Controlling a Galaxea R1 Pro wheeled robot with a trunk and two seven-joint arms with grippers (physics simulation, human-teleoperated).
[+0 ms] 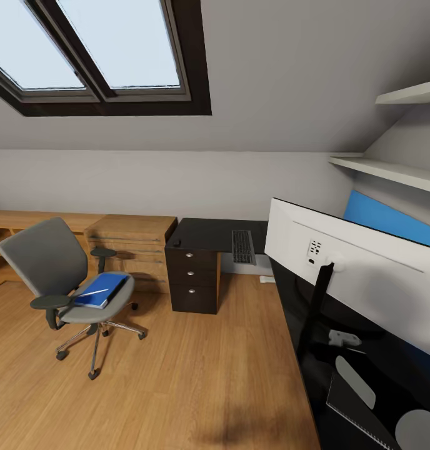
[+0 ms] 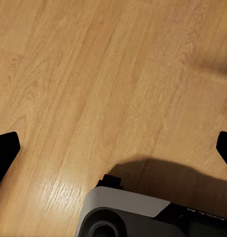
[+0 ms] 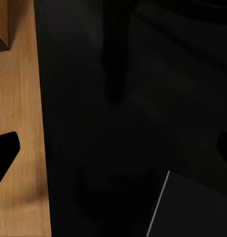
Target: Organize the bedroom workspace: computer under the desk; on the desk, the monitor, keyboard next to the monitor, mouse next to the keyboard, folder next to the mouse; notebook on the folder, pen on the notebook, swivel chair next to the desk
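the head view looks over a bedroom under a sloped ceiling with a skylight (image 1: 109,50). the desk (image 1: 209,234) has a glossy black top that runs along the far wall and turns toward the camera on the right side. the monitor (image 1: 365,275) stands on this near part of the desk, its white back facing the camera, on a thin black stand. the keyboard (image 1: 243,246) lies flat on the far part of the desk, beside the drawer unit (image 1: 193,281). a small dark thing (image 1: 175,242) sits on the desk corner above the drawers; it is too small to tell what it is.

the swivel chair (image 1: 46,262) stands on the wood floor (image 1: 190,375), well apart from the desk and near a low light-wood cabinet (image 1: 137,240). the folder (image 1: 102,289) lies on the chair seat, and the pen (image 1: 93,292) lies across its top.

in the left wrist view the left gripper (image 2: 113,148) hangs over the bare floor with its two black fingertips (image 2: 5,150) wide apart, holding nothing. in the right wrist view the right gripper (image 3: 113,148) is over the black desk top near its edge, also spread wide with nothing between the jaws. a flat grey corner, perhaps the notebook (image 3: 192,210), rests on the desk there.
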